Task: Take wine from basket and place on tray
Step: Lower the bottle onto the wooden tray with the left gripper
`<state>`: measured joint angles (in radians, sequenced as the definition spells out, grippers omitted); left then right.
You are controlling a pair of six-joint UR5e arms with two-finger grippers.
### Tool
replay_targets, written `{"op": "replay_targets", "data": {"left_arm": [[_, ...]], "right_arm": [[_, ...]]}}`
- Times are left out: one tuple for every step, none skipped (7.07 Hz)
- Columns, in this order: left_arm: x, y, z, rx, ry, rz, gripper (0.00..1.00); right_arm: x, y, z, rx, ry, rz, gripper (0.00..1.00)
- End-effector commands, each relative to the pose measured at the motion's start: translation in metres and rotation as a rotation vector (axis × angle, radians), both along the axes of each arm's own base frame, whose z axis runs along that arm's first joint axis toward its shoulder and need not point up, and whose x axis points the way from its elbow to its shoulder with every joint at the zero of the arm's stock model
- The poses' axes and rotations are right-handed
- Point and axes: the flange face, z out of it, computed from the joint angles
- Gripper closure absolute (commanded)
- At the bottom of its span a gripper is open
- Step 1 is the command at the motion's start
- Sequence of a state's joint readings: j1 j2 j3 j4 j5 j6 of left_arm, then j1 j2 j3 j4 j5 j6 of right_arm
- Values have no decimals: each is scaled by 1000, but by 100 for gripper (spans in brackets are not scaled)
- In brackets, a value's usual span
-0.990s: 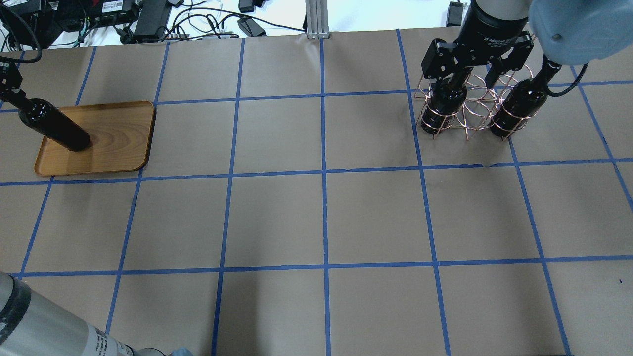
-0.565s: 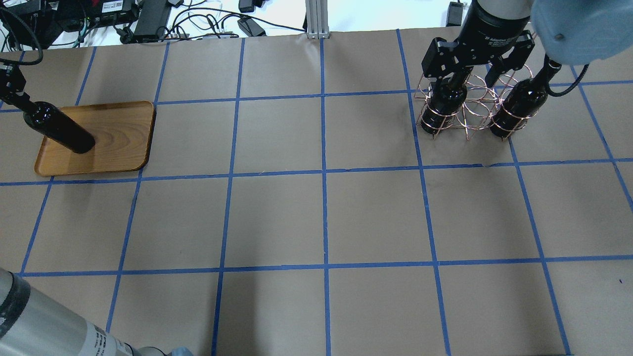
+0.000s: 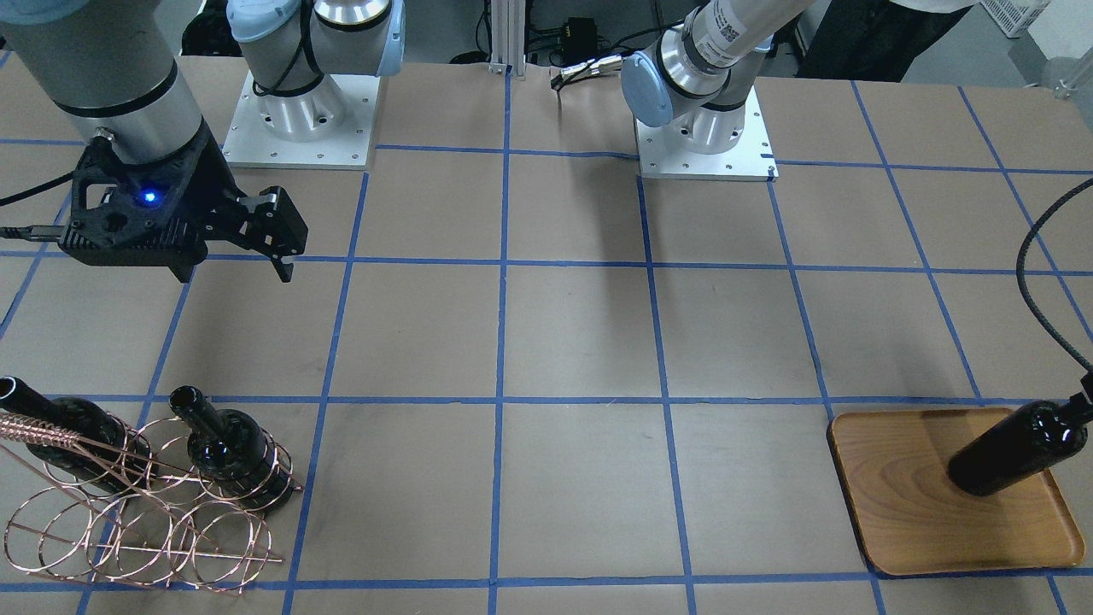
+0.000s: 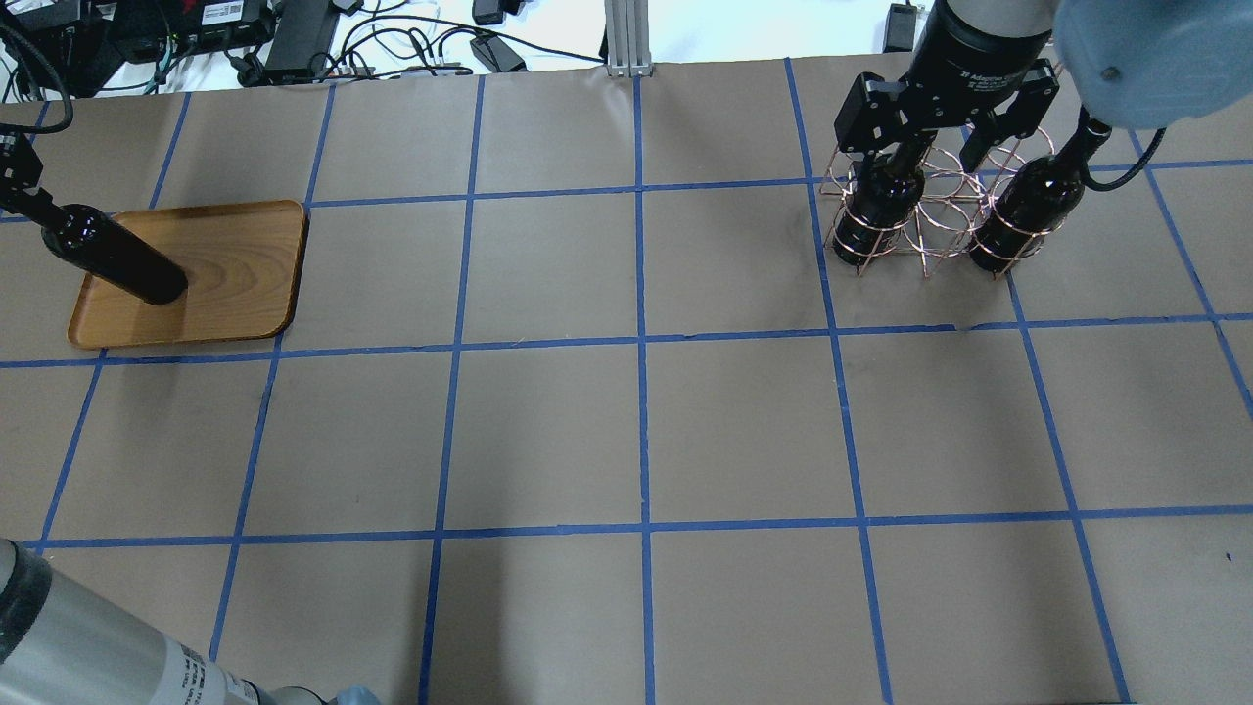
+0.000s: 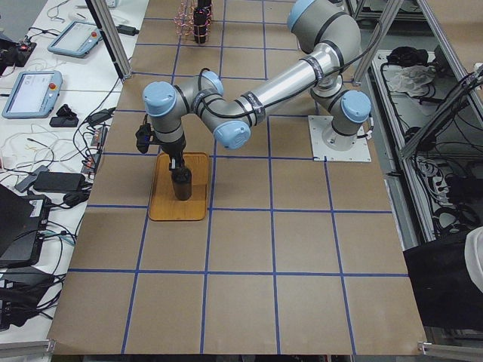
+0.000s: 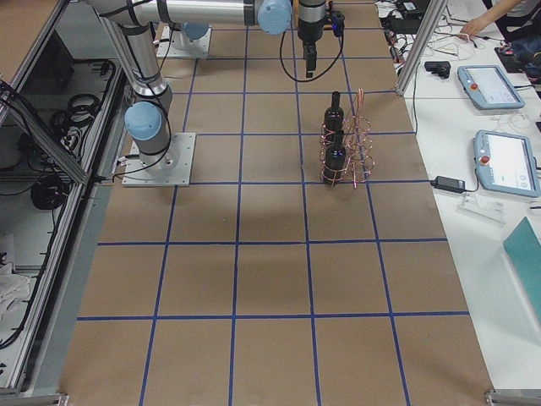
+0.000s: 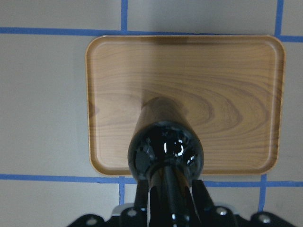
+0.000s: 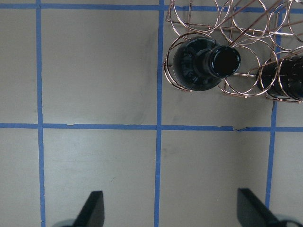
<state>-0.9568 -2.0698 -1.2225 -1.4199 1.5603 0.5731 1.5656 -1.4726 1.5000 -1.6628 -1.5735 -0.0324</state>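
Left wrist-mounted view has the left gripper (image 7: 168, 201) clamped on the neck of the wine bottle (image 7: 165, 149), upright over the tray (image 7: 227, 90), close to its middle. Released before its base sits flat, it could topple. That base is hidden, so contact is unclear. Right gripper (image 8: 173, 210) hangs wide open above the bench (image 4: 636, 431), near the basket (image 4: 938, 215).

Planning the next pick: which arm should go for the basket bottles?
Right. The right gripper hangs open near the basket and its two bottles; the left gripper is shut on a third bottle at the tray.
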Motion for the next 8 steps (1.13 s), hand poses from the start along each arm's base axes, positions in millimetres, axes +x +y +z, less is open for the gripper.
{"op": "replay_targets", "data": {"left_arm": [[-1, 2, 10, -13, -7, -3, 0], [-2, 4, 20, -26, -16, -1, 0], [-5, 10, 37, -42, -26, -3, 0], [-14, 15, 57, -68, -31, -5, 0], [-32, 24, 77, -60, -24, -9, 0], [-68, 33, 108, -65, -29, -35, 0], [-126, 36, 131, -63, -37, -82, 0], [-190, 43, 143, -40, -24, -134, 1]], "right_arm": [[0, 0, 0, 0, -1, 0, 0], [0, 0, 0, 0, -1, 0, 0], [0, 0, 0, 0, -1, -1, 0], [0, 0, 0, 0, -1, 0, 0], [1, 1, 0, 0, -3, 1, 0], [1, 2, -1, 3, -3, 1, 0], [0, 2, -1, 3, -1, -1, 0], [1, 3, -1, 3, -4, -2, 0]]}}
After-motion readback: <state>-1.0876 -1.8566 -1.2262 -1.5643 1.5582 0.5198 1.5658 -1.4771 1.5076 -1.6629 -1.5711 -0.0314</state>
